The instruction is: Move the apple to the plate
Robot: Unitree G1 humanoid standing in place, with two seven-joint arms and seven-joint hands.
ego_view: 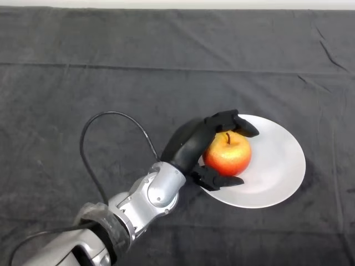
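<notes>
The apple [227,155] sits upright on the left part of the white plate [280,172]. The left hand [191,141] curls round it, fingers [233,121] over the top and thumb [219,178] on the near side.

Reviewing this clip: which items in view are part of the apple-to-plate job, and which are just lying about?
Part of the job:
- apple, over the plate's left side
- white plate
- left hand, fingers and thumb curled round the apple

Just lying about:
- dark cloth covering the table; no other loose items show
</notes>
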